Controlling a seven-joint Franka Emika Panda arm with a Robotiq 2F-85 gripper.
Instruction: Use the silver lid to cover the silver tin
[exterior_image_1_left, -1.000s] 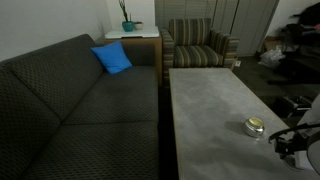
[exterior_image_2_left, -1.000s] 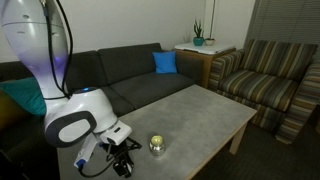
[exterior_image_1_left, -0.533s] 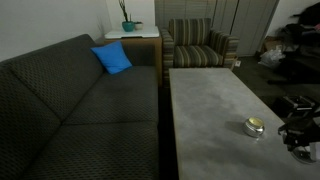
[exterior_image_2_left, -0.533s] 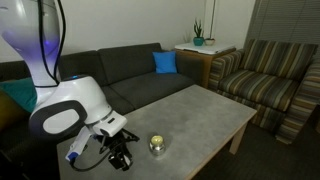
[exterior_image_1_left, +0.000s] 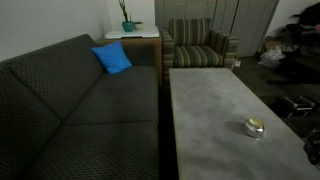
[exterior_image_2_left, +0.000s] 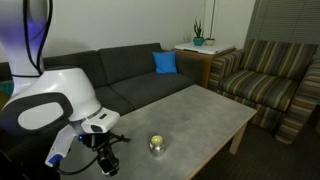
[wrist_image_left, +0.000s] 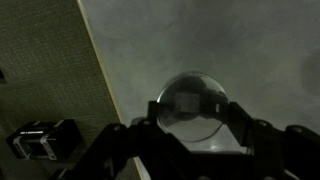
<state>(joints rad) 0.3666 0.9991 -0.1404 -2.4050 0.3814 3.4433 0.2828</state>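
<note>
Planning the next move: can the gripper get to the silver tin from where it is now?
Probably yes. The silver tin stands alone on the table beside the gripper, with nothing between them. Its fingers straddle what looks like the silver lid; whether it is gripped is unclear.

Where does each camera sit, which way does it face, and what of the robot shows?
Exterior view: beyond the table's end, looking along it to the armchair; silver tin near right; of the robot, only a dark scrap at the lower right edge.
Exterior view: off the table's corner, facing the sofa; white arm and hand at left.
Wrist view: looks down at the table edge; fingers flank a round disc, apparently the silver lid.
Shared: both exterior views show tin, sofa and armchair.
</note>
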